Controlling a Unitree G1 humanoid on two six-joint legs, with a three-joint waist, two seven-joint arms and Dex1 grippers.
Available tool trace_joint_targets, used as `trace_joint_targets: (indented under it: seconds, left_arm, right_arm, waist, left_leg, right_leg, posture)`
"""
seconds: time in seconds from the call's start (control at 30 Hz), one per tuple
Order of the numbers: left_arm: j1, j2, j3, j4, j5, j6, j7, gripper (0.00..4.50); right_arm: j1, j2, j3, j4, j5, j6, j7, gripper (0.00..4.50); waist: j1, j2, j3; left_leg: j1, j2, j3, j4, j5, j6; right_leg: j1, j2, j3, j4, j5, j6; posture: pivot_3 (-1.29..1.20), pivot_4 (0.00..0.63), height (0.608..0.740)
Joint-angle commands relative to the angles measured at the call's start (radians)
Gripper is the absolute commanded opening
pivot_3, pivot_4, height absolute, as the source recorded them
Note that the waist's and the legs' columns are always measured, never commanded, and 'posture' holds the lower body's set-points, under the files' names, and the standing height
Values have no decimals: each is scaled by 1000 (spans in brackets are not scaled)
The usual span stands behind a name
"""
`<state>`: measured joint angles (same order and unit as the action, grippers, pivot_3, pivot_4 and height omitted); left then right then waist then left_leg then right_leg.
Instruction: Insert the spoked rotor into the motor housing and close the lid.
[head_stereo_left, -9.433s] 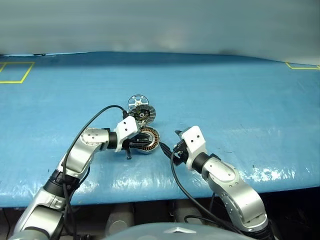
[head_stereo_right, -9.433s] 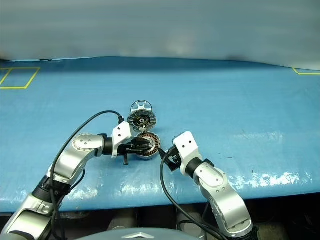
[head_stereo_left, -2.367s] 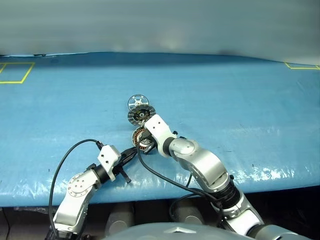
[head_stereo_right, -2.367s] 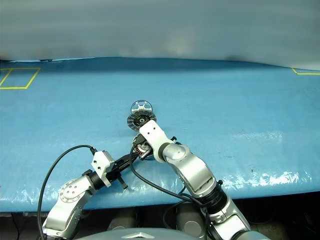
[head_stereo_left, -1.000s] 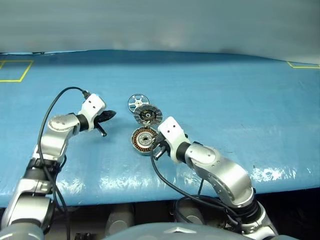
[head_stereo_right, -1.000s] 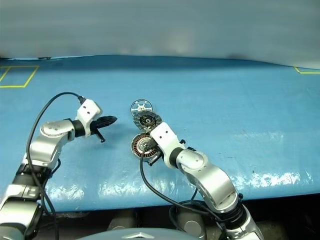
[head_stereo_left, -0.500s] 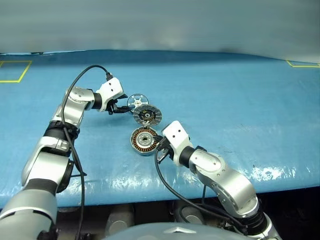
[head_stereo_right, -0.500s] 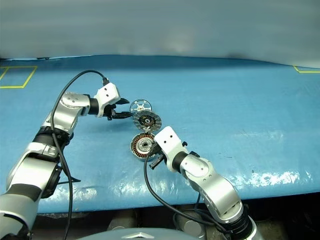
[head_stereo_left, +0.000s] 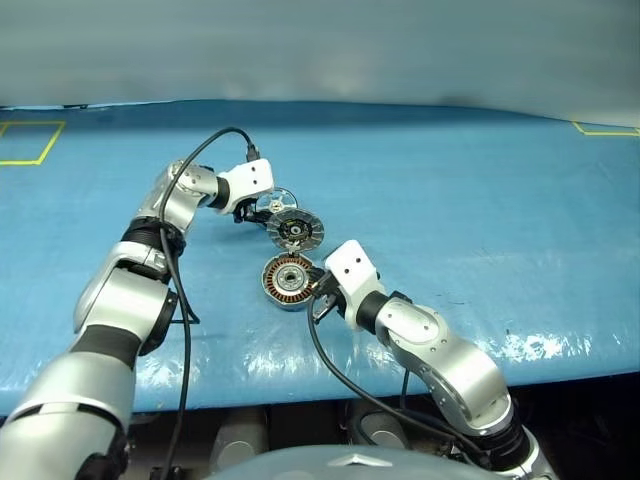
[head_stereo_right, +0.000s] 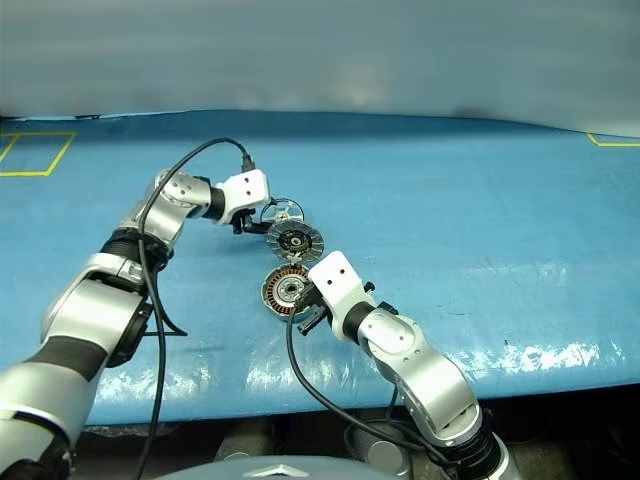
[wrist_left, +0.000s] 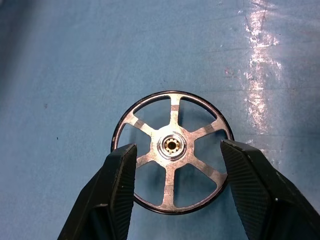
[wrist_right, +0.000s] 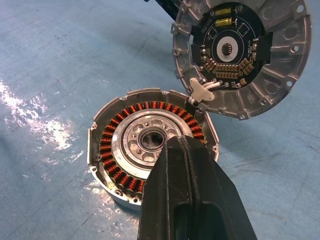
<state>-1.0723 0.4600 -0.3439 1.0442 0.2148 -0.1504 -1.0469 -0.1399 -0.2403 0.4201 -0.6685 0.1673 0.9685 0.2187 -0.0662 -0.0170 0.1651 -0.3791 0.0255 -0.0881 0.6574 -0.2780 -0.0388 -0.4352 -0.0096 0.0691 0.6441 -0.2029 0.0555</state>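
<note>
Lying apart: one spoked rotor (wrist_left: 171, 165); one motor housing (wrist_right: 150, 141); one lid (wrist_right: 240, 55).

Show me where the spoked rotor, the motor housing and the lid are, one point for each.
spoked rotor (wrist_left: 172, 145), left wrist view, on its central hub.
motor housing (wrist_right: 149, 139), right wrist view, on its silver centre.
lid (wrist_right: 229, 48), right wrist view, on its dark inner face.

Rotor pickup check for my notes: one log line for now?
left gripper: open, straddling rotor | right gripper: shut, over housing | lid: open
</note>
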Motion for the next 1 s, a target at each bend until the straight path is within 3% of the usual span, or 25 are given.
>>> trace_joint_targets:
  seconds: [0.03, 0.53, 1.0]
  left_arm:
    - [-32, -10, -6, 23, 28, -42, 3, 2882]
    - [-19, -11, -6, 95, 89, -35, 82, 2882]
    - [-24, -45, 102, 85, -1, 115, 94, 2882]
  right_arm:
    - [0, 9, -1, -21, -4, -20, -4, 0]
    - [6, 13, -3, -24, -15, -15, -12, 0]
    - [-1, 12, 5, -15, -18, -16, 0, 0]
  waist:
    - [0, 0, 0]
    - [1, 0, 0]
    - [1, 0, 0]
  left_leg:
    - [0, 0, 0, 0, 0, 0]
    - [1, 0, -1, 5, 0, 1]
    - [2, 0, -1, 6, 0, 1]
  right_leg:
    - [0, 0, 0, 0, 0, 0]
    - [4, 0, 0, 0, 1, 1]
    - [4, 0, 0, 1, 4, -2]
  posture:
    - [0, 150, 740]
    - [0, 150, 740]
    - [0, 150, 740]
